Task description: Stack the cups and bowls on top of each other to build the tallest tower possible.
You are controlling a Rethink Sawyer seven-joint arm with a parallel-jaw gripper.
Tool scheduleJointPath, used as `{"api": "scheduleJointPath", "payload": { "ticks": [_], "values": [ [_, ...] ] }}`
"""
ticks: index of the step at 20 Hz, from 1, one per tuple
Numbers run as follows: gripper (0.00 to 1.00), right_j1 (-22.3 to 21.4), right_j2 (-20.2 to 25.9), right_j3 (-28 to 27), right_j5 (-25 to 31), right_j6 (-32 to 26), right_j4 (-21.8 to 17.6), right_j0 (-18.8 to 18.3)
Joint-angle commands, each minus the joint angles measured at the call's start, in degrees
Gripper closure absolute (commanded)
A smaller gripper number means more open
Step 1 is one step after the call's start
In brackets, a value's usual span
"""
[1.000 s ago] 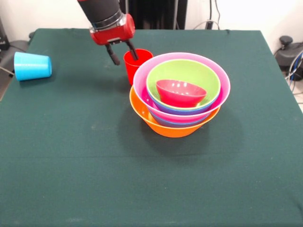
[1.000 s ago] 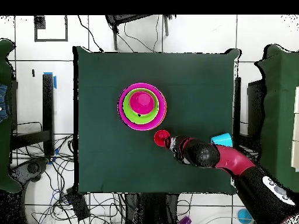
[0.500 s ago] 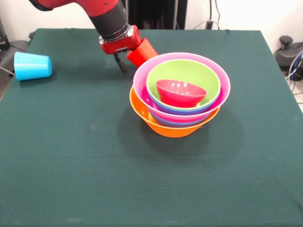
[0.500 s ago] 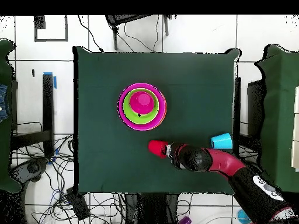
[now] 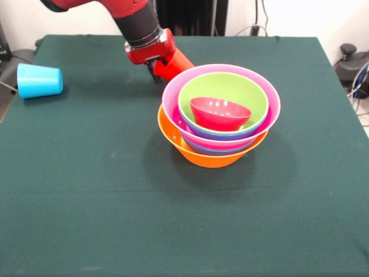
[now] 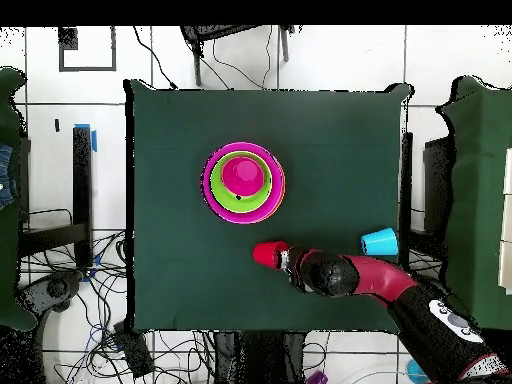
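Red cup [image 5: 174, 62]: clamped in end effector [image 5: 160, 64], tilted on side, long axis pointing toward tower [image 5: 219, 115], just beside pink rim. Tower mid-bench [image 5: 86, 202]. Blue cup [image 5: 39, 80] lies sideways, well apart.

— Where is our arm [image 5: 135, 17]?

— We reach down from the upper left in the front view, wrist tilted toward the table's middle. From overhead our arm [image 6: 385, 290] stretches in from the lower right.

— And our gripper [image 5: 161, 64]?

— Clamped on the red cup [image 5: 174, 62], which we hold tipped on its side, above the cloth.
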Motion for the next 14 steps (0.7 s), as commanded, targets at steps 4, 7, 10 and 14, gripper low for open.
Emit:
{"api": "scheduleJointPath", "payload": {
  "ticks": [4, 7, 10, 14],
  "values": [
    [1.00, 7.43, -5.31, -9.17, -5.68, -2.23, -9.87, 2.79],
    [1.00, 7.39, -5.34, -9.22, -5.40, -2.18, -9.77, 2.89],
    [1.00, 7.26, -5.50, -9.28, -5.36, -1.89, -9.69, 3.14],
    [1.00, 5.46, -6.36, -7.93, -7.72, 0.86, -9.66, 4.14]
  ]
}}
